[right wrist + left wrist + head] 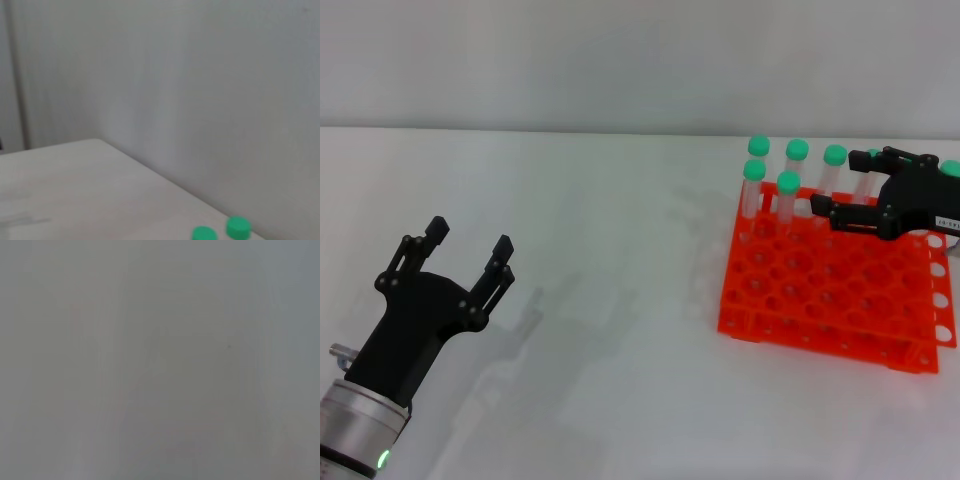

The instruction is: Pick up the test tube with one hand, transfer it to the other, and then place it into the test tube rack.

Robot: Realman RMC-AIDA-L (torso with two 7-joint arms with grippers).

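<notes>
While I look for the test tube (866, 176) from my station, I find it among the green-capped tubes standing upright in the far row of the test tube rack (820, 300). It is partly hidden behind the fingers of the right gripper (855, 190), so I judge it is this one, but I am not fully sure. Its long axis is vertical, with the cap up and the body going down toward a hole of the rack.

The right gripper, the one with the small white label, hovers over the far right corner of the rack. Its fingers stand apart, above the tubes with no tube between them, so I read it as open and not gripping. In the right wrist view I see only two green caps (222, 230) low in the picture and a plain wall behind.

The left gripper (470, 255) is well apart, raised over the white table (620, 250) on the left side, with its fingers spread and nothing between them. The left wrist view shows me only grey.

For the coming move, the right arm is much nearer. If the tube sits in its hole, I think this gripper should lift it straight up along the tube's axis, so it does not knock the neighbouring tubes.
</notes>
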